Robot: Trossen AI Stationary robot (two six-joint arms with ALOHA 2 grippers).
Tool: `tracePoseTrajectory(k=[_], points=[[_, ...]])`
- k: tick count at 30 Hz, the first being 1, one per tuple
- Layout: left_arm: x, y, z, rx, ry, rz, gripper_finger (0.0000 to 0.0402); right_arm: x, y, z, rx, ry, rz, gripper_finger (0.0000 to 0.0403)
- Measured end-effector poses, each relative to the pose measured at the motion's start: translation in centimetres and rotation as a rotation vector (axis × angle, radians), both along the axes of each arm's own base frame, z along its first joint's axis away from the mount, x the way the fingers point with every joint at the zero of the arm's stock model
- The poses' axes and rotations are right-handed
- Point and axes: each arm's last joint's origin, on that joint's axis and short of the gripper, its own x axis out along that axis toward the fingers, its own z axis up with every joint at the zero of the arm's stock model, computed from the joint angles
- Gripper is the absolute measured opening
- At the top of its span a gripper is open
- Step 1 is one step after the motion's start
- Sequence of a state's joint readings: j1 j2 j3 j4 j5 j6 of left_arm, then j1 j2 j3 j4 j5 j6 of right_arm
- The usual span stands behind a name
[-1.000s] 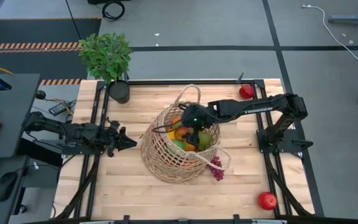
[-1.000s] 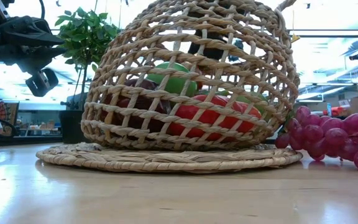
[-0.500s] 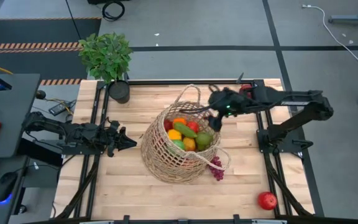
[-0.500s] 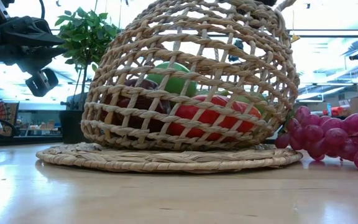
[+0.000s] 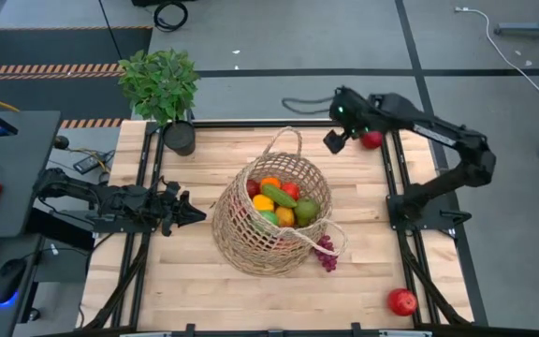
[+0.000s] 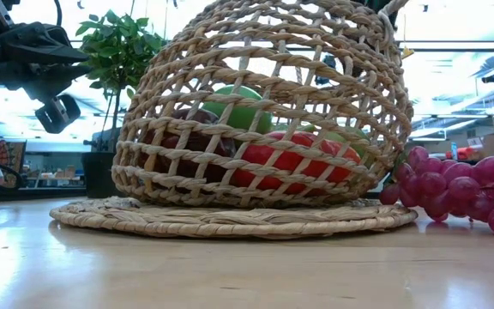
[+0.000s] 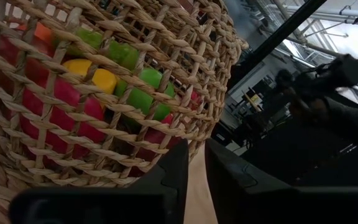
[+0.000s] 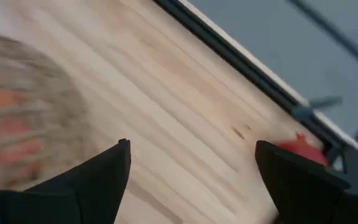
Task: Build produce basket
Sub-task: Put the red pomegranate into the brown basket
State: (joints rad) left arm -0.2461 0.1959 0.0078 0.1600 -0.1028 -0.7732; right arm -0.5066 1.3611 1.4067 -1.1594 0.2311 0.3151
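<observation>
The right end effector (image 5: 337,140), with its fingers spread wide and nothing between them, has left the inside of the basket (image 5: 271,217) and now hangs over the far right part of the worktop (image 5: 195,281), just beside a red pomegranate (image 5: 371,139). This suggests that its last piece of produce is delivered and the pomegranate is the next target. The left end effector (image 5: 187,212) waits beside the basket, nearly closed and empty, while the grapes (image 5: 326,253) and another red fruit (image 5: 401,301) are still outside.

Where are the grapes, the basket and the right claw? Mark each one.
grapes (image 6: 453,184): low view, middle of the purple bunch beside the basket.
basket (image 5: 237,234): high view, woven side wall.
right claw (image 8: 191,168): right wrist view, midway between its open fingertips.
</observation>
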Motion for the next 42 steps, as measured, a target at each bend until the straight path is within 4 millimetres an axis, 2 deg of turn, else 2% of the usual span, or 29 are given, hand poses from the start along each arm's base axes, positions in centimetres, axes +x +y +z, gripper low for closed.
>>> tracePoseTrajectory(k=[6, 11, 18, 28, 42], points=[[0.0, 0.0, 0.0, 0.001, 0.0, 0.0, 0.0063, -1.4, -5.6, -2.8, 0.098, 0.139, -0.093, 0.0348], [0.0, 0.0, 0.0, 0.0, 0.0, 0.0, 0.0058, -2.7, -9.2, -4.9, 0.142, 0.24, -0.075, 0.035], [0.0, 0.0, 0.0, 0.001, 0.0, 0.0, 0.0063, -4.4, -13.2, -8.5, 0.268, 0.328, -0.125, 0.0395], [0.0, 0.0, 0.0, 0.0, 0.0, 0.0, 0.0058, -5.7, -16.0, -12.3, 0.344, 0.47, -0.13, 0.0397], [0.0, 0.0, 0.0, 0.0, 0.0, 0.0, 0.0056, -6.2, -17.1, -15.6, 0.423, 0.607, -0.209, 0.0399]])
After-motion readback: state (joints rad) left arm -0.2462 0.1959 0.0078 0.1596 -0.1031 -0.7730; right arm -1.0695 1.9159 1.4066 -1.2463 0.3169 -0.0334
